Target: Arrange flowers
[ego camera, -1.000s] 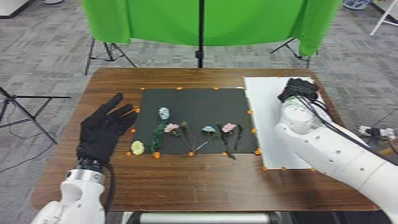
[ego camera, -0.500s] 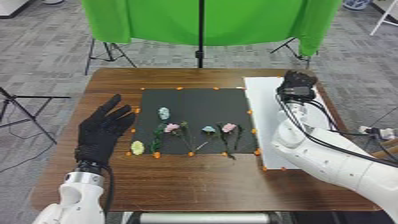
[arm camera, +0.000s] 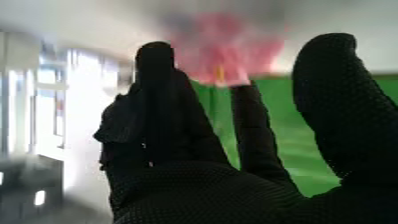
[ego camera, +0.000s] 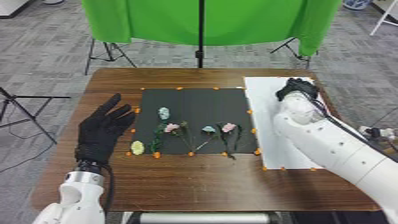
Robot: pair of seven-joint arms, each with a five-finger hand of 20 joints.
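Pink flower [arm camera: 222,47] at the fingertips of the right robot hand [ego camera: 296,88]

Gloved hand [arm camera: 209,192], blurred pink flower [arm camera: 226,45], green cloth [arm camera: 282,112]

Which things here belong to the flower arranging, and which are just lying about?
For the job:
pink flower by the right hand
yellow flower, blue flowers and more pink ones
dark mat and white sheet, probably

Just around:
green cloth
black pole
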